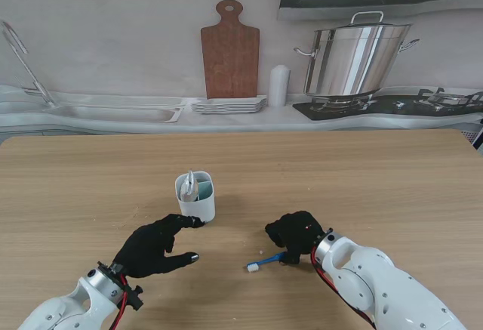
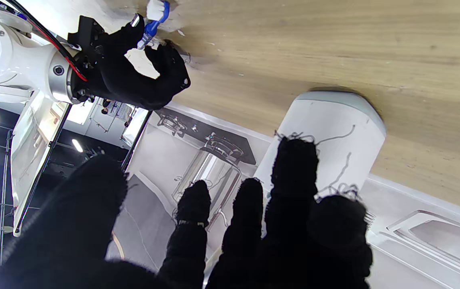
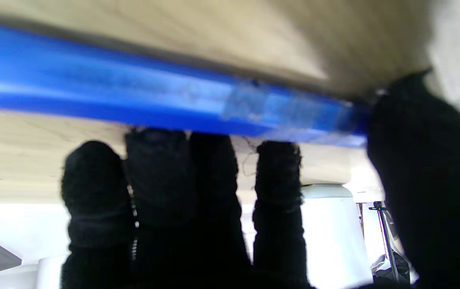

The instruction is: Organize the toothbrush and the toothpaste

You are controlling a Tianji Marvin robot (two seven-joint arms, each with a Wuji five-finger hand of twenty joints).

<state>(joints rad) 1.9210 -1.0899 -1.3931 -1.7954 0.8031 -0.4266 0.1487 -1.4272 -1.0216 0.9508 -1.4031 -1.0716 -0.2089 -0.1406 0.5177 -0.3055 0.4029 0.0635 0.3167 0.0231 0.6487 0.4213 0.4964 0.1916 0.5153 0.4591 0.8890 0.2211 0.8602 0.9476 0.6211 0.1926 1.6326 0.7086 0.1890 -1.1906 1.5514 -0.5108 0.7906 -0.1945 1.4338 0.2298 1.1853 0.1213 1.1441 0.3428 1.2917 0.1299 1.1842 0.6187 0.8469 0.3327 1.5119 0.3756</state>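
Right hand (image 1: 296, 233) closes around the blue toothbrush (image 1: 266, 261), which lies flat on the desk (image 1: 392, 186), bristles pointing left. The white cup (image 1: 195, 196), toothpaste inside, sits far-left of it, left hand (image 1: 153, 245) open, fingertips short of the cup.

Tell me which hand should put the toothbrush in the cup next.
Right. The right hand is already closed around the blue toothbrush on the table. The left hand holds nothing; its fingertips hover near the white cup, so it probably serves best steadying that.
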